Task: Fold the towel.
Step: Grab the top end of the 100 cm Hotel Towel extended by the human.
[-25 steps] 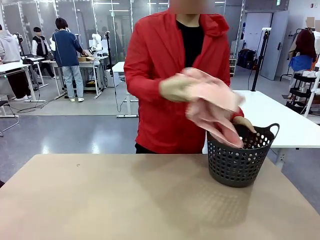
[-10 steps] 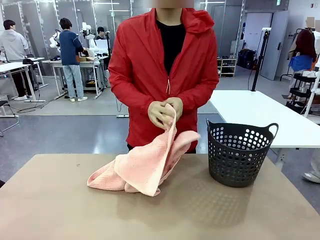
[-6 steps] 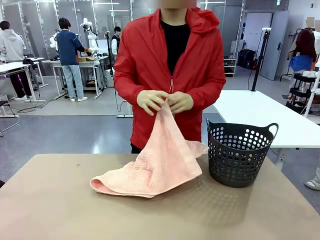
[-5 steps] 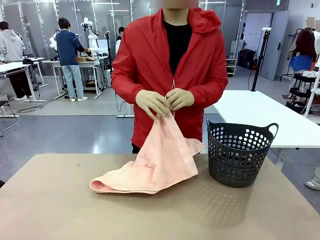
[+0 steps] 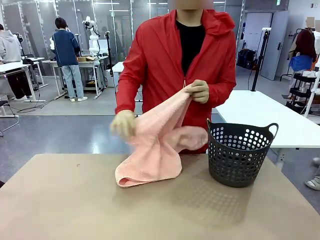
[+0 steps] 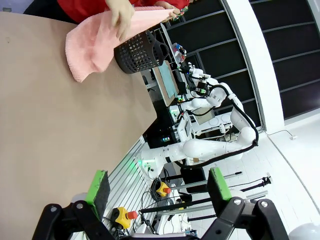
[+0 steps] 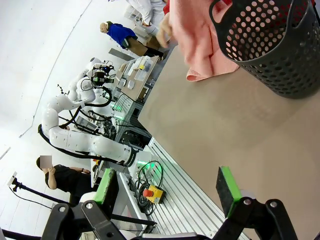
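A person in a red jacket stands at the far side of the table and holds the salmon-pink towel [image 5: 155, 150] up in both hands, one hand [image 5: 123, 123] low at the left, the other [image 5: 198, 91] higher at the right. The towel's lower bunch rests on the tan table [image 5: 100, 210]. The same towel [image 6: 95, 42] [image 7: 200, 40] hangs far ahead in both wrist views. My left gripper [image 6: 157, 187] stands open with nothing between its green pads, well back from the table. My right gripper [image 7: 167, 185] is open and empty too, off the table's near edge.
A dark perforated basket [image 5: 239, 155] with two handles stands on the table's right side, close beside the towel; it also appears in the wrist views [image 6: 140, 47] [image 7: 272, 45]. A white table [image 5: 270, 120] stands behind it. Other people work at benches far back left.
The person took the towel out of the basket, laid part of it on the table, and has now spread their hands apart, left hand lower, right hand raised, gathering the towel rightward.
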Robot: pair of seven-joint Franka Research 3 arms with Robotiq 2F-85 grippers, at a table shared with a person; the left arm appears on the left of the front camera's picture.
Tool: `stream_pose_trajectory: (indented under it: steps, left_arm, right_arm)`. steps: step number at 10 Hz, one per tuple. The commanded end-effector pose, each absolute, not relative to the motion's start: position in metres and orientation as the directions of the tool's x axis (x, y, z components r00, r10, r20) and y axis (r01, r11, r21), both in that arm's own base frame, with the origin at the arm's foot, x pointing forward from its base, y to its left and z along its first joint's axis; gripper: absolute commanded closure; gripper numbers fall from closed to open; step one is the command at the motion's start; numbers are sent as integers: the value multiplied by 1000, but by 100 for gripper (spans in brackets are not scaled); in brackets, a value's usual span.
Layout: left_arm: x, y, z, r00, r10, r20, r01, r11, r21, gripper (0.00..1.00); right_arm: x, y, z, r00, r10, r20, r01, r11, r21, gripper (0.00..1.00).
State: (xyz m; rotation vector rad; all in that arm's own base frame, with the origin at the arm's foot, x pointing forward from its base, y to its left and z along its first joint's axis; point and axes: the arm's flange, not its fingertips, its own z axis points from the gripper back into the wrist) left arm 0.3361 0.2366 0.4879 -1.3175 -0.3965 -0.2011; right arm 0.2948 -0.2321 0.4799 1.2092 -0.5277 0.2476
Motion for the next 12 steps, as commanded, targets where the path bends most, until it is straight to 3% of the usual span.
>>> stream_pose_trajectory:
  steps: [1, 12]
  left_arm:
    - [335, 238, 488, 916, 71, 396, 370, 238, -898, 0]
    - [335, 238, 488, 916, 71, 396, 370, 238, -898, 0]
  right_arm:
    - [296, -233, 481, 844, -99, 527, -470, 339, 815, 0]
    - [296, -233, 481, 844, -99, 527, -470, 339, 815, 0]
